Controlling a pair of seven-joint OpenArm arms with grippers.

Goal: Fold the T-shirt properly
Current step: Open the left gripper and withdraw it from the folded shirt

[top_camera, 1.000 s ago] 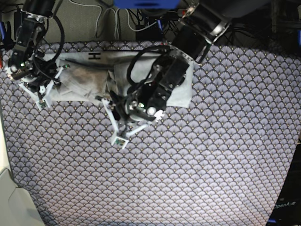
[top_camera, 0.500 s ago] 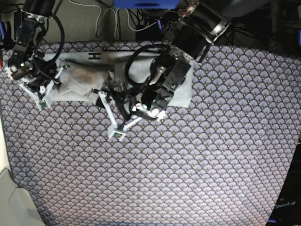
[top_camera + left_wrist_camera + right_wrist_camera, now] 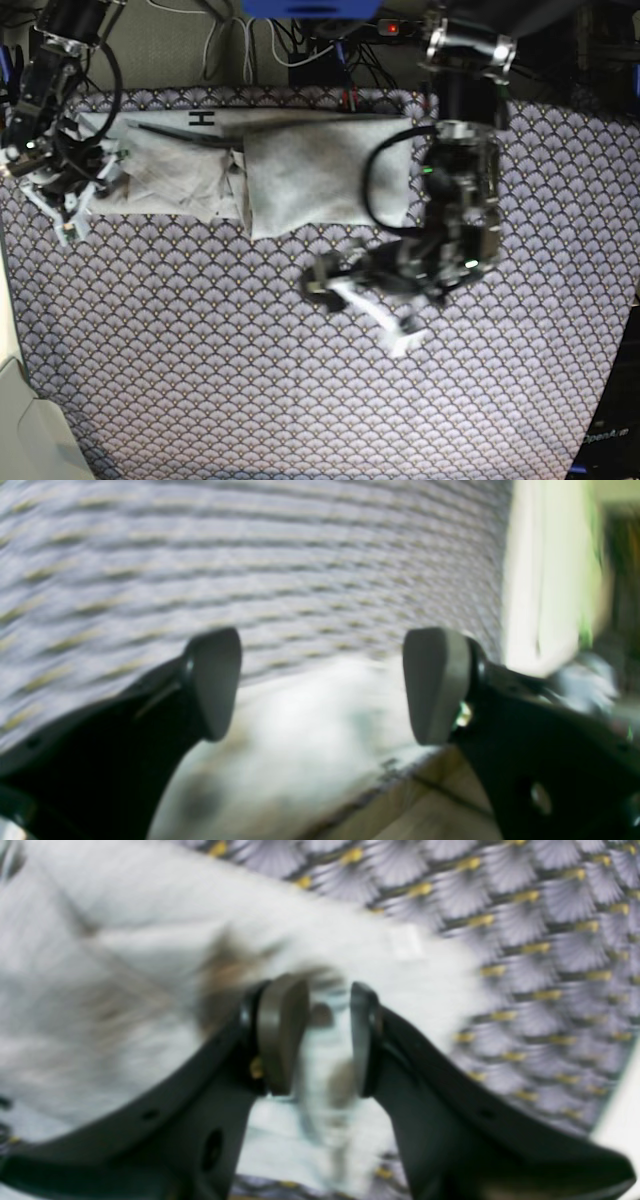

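The light grey T-shirt (image 3: 320, 180) lies as a long folded strip across the back of the table, with a black letter H (image 3: 201, 118) showing on its far edge. My right gripper (image 3: 72, 205) is at the strip's left end. In the right wrist view, the right gripper (image 3: 320, 1040) is part open above the T-shirt (image 3: 125, 990). My left gripper (image 3: 365, 305) hangs blurred over the patterned cloth, in front of the shirt's right half. The left gripper (image 3: 320, 685) is open with nothing between its fingers, and the T-shirt (image 3: 310, 730) is a pale blur below it.
The purple-grey fan-patterned cloth (image 3: 300, 400) covers the table. Cables and a power strip (image 3: 300, 45) run along the back edge. A pale surface (image 3: 20, 420) sits off the front-left corner. A dark area (image 3: 615, 420) borders the right side.
My left gripper opened, let go of the shirt's middle and swung right and toward the front. The right half of the shirt now lies flat. The right gripper shifted slightly left, still part open.
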